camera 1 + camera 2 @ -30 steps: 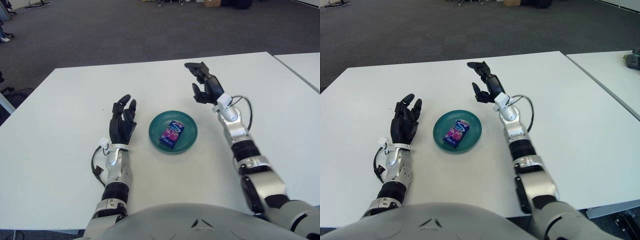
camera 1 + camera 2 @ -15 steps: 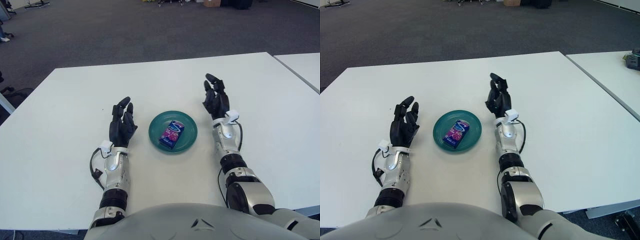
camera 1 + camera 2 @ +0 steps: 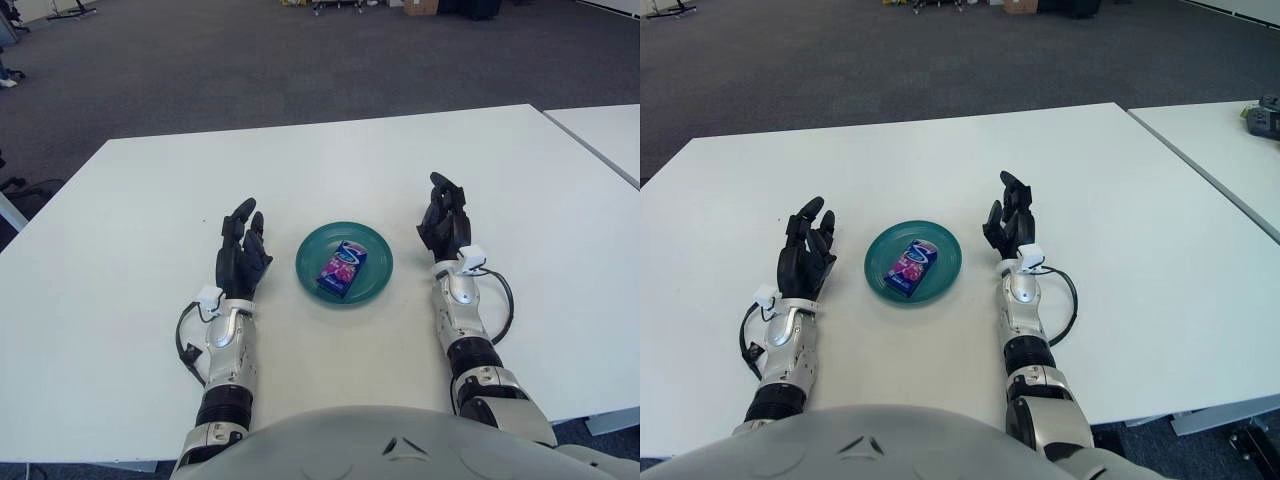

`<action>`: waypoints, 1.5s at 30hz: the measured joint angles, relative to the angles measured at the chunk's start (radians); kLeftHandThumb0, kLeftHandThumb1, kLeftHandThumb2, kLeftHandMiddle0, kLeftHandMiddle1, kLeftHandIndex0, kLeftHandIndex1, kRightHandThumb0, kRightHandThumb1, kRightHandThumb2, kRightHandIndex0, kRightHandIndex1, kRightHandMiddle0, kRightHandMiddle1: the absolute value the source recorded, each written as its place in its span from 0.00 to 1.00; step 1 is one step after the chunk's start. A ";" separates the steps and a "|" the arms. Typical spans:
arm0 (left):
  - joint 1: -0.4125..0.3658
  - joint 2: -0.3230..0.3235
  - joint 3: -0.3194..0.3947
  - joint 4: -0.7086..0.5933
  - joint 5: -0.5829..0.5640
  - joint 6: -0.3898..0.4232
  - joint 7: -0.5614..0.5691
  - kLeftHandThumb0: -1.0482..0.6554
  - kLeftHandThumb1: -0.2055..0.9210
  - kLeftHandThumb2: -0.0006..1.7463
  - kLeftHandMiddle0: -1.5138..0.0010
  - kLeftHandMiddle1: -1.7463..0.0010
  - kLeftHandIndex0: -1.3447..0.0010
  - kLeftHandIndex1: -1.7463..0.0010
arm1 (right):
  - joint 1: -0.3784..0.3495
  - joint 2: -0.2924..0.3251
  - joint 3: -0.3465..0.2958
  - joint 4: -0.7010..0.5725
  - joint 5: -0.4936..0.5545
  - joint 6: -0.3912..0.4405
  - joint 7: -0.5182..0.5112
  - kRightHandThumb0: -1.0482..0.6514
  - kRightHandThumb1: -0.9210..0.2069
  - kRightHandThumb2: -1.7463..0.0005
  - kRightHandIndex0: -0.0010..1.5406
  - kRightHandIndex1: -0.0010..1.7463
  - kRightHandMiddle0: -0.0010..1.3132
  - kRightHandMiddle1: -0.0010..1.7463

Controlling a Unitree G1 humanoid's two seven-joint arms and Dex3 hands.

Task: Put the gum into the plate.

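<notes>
A purple and blue gum pack (image 3: 342,268) lies flat inside the round teal plate (image 3: 374,283) in the middle of the white table. To the right of the plate my right hand (image 3: 444,218) shows with its dark fingers relaxed and nothing in them. On the plate's left, my left hand (image 3: 241,254) has its fingers spread and holds nothing. Neither hand touches the plate or the gum.
The white table (image 3: 130,220) stretches wide on all sides of the plate. A second white table (image 3: 1210,140) stands close on the right, with a narrow gap between. Dark carpet lies beyond the far edge.
My right hand has come back from the far right of the plate toward me and lowered beside it. The left hand has drawn slightly nearer. Gum and plate have not moved.
</notes>
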 measured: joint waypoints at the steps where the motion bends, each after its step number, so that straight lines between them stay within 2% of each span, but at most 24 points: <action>1: 0.001 0.000 0.001 -0.002 0.000 0.002 0.000 0.12 1.00 0.53 0.82 0.99 1.00 0.61 | 0.002 -0.001 0.001 0.000 -0.002 0.008 -0.003 0.14 0.00 0.52 0.05 0.01 0.00 0.16; 9: 0.009 0.004 0.002 -0.014 -0.002 0.021 -0.014 0.13 1.00 0.51 0.82 1.00 1.00 0.61 | 0.002 -0.019 0.007 0.004 -0.038 0.085 -0.032 0.13 0.00 0.50 0.05 0.00 0.00 0.14; 19: 0.017 0.015 0.015 -0.027 -0.035 0.049 -0.039 0.13 1.00 0.50 0.81 0.99 1.00 0.60 | 0.001 -0.055 0.045 0.018 -0.085 0.105 -0.023 0.05 0.00 0.45 0.01 0.00 0.00 0.06; 24: 0.025 0.017 0.020 -0.034 -0.042 0.068 -0.052 0.13 1.00 0.50 0.81 0.99 1.00 0.60 | -0.005 -0.070 0.071 0.047 -0.112 0.096 -0.011 0.04 0.00 0.46 0.00 0.00 0.00 0.02; 26: 0.030 0.018 0.021 -0.037 -0.044 0.075 -0.054 0.13 1.00 0.50 0.81 0.99 1.00 0.60 | -0.014 -0.071 0.074 0.067 -0.112 0.089 -0.007 0.03 0.00 0.51 0.00 0.00 0.00 0.01; 28: 0.033 0.018 0.021 -0.042 -0.044 0.082 -0.056 0.12 1.00 0.50 0.81 1.00 1.00 0.60 | -0.030 -0.072 0.074 0.096 -0.111 0.079 -0.003 0.04 0.00 0.63 0.00 0.00 0.00 0.00; 30: 0.037 0.018 0.021 -0.047 -0.044 0.086 -0.058 0.13 1.00 0.50 0.82 1.00 1.00 0.60 | -0.042 -0.071 0.070 0.118 -0.107 0.068 -0.002 0.09 0.00 0.73 0.00 0.00 0.00 0.00; 31: 0.040 0.018 0.021 -0.050 -0.044 0.088 -0.059 0.13 1.00 0.50 0.82 1.00 1.00 0.60 | -0.047 -0.068 0.068 0.126 -0.104 0.063 -0.002 0.14 0.01 0.78 0.00 0.00 0.00 0.00; 32: 0.041 0.018 0.021 -0.052 -0.044 0.090 -0.059 0.13 1.00 0.50 0.82 1.00 1.00 0.60 | -0.052 -0.065 0.065 0.135 -0.100 0.058 -0.003 0.16 0.02 0.80 0.00 0.00 0.00 0.00; 33: 0.042 0.018 0.021 -0.054 -0.044 0.091 -0.061 0.13 1.00 0.50 0.82 1.00 1.00 0.60 | -0.057 -0.062 0.062 0.142 -0.096 0.053 -0.003 0.29 0.12 0.69 0.00 0.00 0.00 0.00; 34: 0.043 0.018 0.021 -0.056 -0.044 0.093 -0.062 0.13 1.00 0.50 0.82 1.00 1.00 0.60 | -0.061 -0.058 0.057 0.149 -0.090 0.048 -0.003 0.38 0.22 0.59 0.00 0.00 0.00 0.00; 37: 0.047 0.020 0.021 -0.059 -0.043 0.095 -0.063 0.14 1.00 0.49 0.82 1.00 1.00 0.60 | -0.066 -0.048 0.043 0.155 -0.068 0.041 -0.001 0.56 0.34 0.37 0.00 0.00 0.00 0.00; 40: 0.049 0.020 0.021 -0.062 -0.038 0.096 -0.063 0.15 1.00 0.48 0.81 1.00 1.00 0.60 | -0.068 -0.045 0.034 0.155 -0.053 0.042 0.014 0.64 0.38 0.27 0.00 0.00 0.01 0.00; 45: 0.054 0.020 0.020 -0.068 -0.033 0.096 -0.063 0.15 1.00 0.47 0.81 1.00 1.00 0.59 | -0.071 -0.043 0.025 0.155 -0.031 0.045 0.043 0.69 0.39 0.21 0.00 0.00 0.02 0.01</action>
